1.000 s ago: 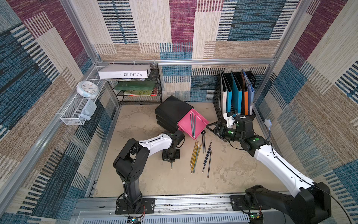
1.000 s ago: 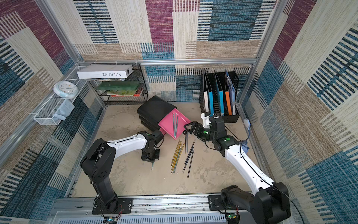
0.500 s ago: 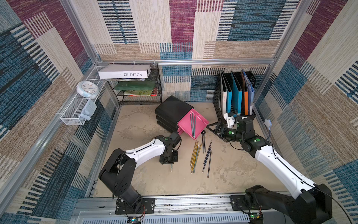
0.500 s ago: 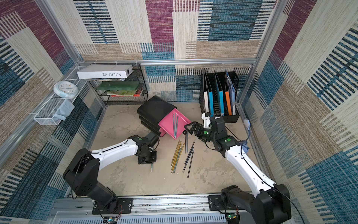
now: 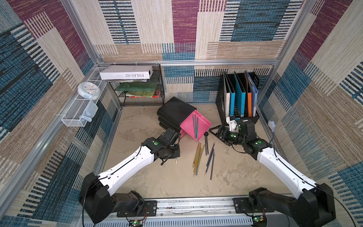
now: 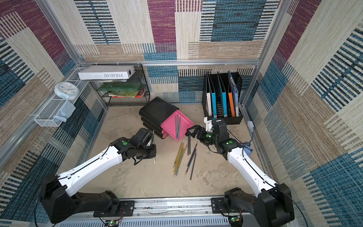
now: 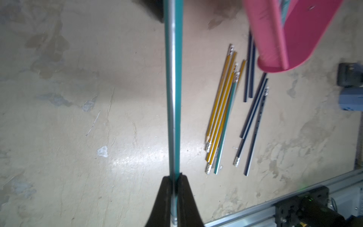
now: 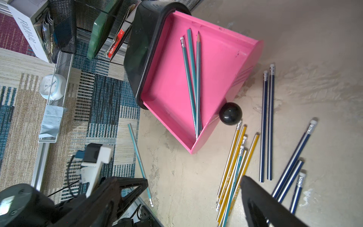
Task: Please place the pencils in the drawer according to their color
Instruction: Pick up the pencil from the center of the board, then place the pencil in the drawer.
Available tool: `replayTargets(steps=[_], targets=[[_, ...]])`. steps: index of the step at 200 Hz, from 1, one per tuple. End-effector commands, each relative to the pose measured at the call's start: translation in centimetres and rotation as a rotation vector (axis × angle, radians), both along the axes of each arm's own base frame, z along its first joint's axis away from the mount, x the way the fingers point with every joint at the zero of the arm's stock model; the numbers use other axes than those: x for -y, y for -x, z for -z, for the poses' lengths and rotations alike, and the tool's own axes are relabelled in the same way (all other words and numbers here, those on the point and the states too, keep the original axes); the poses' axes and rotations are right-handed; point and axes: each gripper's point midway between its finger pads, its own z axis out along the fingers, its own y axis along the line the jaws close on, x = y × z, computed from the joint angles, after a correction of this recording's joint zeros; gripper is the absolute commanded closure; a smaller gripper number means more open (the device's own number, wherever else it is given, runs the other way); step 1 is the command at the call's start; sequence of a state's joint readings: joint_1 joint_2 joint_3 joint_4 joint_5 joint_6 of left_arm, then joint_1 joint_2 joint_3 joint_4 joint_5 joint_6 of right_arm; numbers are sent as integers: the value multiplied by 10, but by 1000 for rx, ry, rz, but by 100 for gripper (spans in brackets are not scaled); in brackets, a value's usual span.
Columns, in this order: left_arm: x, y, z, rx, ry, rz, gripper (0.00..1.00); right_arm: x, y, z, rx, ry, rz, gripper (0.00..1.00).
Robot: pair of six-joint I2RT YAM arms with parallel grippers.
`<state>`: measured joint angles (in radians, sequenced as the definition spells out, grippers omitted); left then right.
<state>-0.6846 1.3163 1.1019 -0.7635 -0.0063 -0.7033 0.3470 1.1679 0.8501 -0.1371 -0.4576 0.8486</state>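
Pencils sort by colour, so the left gripper (image 7: pixel 174 176) is clenched on one thin teal-green pencil (image 7: pixel 174 88) jutting ahead of it toward the pink plastic drawer (image 8: pixel 169 82); its wrist view shows that pinch, while the right wrist view shows three teal-green pencils (image 8: pixel 198 78) inside, ahead of the right gripper (image 8: pixel 194 179), spread empty near yellow pencils (image 8: pixel 231 161) and navy pencils (image 8: pixel 270 127).

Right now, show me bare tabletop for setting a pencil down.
Free: the strip between the loose pencils and the front rail; also the patch between the left arm and the wire shelf. Crowded: before the pink drawer, where those pencils lie.
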Motion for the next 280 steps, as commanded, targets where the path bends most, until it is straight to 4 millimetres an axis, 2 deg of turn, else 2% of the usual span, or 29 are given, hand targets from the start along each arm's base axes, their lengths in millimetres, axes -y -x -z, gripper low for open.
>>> replayTargets(steps=[1,63,92,127,164,199,229,280], targets=[[9,-23,-26,115,19,-15,100,-1,-3,-1,20,-4,-2,1],[60,-75,-67,245,39,32,100,1,-8,14,-3,19,14,1],[83,-99,-74,280,26,51,100,3,-11,18,-10,28,28,1],[102,-127,-78,320,-6,43,100,9,-14,21,-15,37,43,1],[118,-152,-69,342,-49,38,100,15,-16,25,-23,39,57,1],[124,-163,-50,336,-105,27,100,18,-18,26,-24,39,63,1],[122,-164,-34,324,-146,12,100,21,-18,27,-27,40,66,1],[118,-155,-15,287,-161,-5,100,22,-19,29,-30,40,66,1]])
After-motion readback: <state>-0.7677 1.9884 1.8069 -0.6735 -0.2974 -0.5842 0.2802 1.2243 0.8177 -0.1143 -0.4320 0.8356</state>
